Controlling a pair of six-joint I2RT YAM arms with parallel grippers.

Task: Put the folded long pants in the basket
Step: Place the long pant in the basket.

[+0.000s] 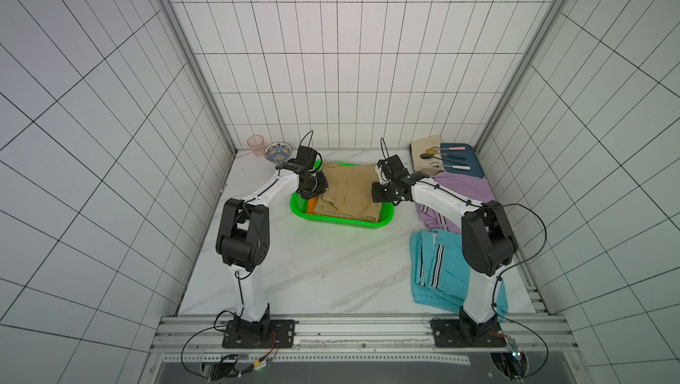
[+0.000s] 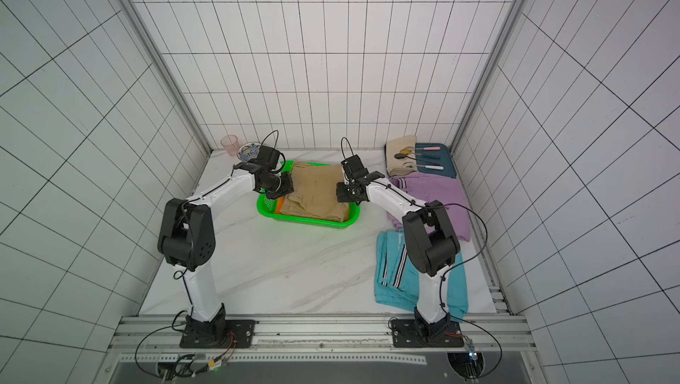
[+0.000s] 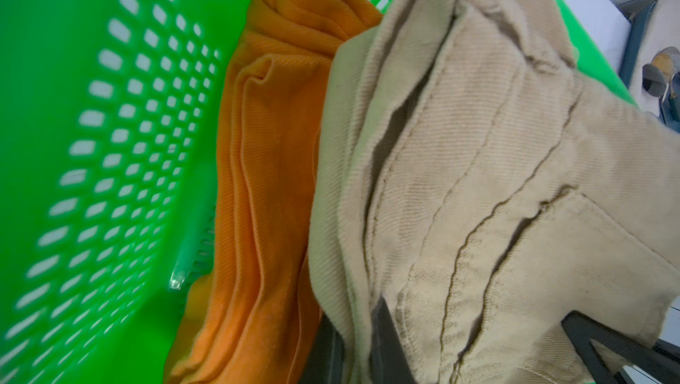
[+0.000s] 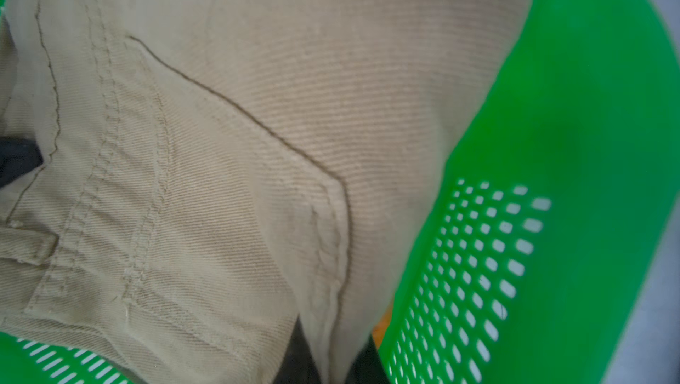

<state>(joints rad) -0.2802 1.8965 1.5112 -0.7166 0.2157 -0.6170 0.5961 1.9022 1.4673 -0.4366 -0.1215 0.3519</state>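
**A:** Progress so far?

**B:** Roughly halfway, judging by the layout. In the green basket [image 1: 342,221], centre of a top view: orange pants [image 1: 311,206] underneath, peeking out at the left edge, and khaki pants [image 1: 349,191] on top, spread over most of the inside.

**A:** Khaki fully set down?

**B:** Hard to say. Pinched at both ends: left pincer [image 3: 355,352] clenched on a khaki fold, right pincer [image 4: 331,362] clenched on the opposite khaki edge. Dark fingertips on either side of the cloth in both wrist views. Judged as the moment just before release.

**A:** Left to do?

**B:** Letting go of the khaki, then two more pairs. Outside the basket, on the marble table [image 1: 312,272], right side of both top views: lilac pants [image 1: 460,187] just below a blue tray [image 1: 474,169], and light blue pants [image 1: 434,272] toward the lower right, partly under the right arm. Striped sides on both.

**A:** Anything to leave alone?

**B:** Cream cloth [image 1: 423,150] with spoons, upper right. Pink cup [image 1: 256,145] and patterned bowl [image 1: 276,152], upper left of the table.
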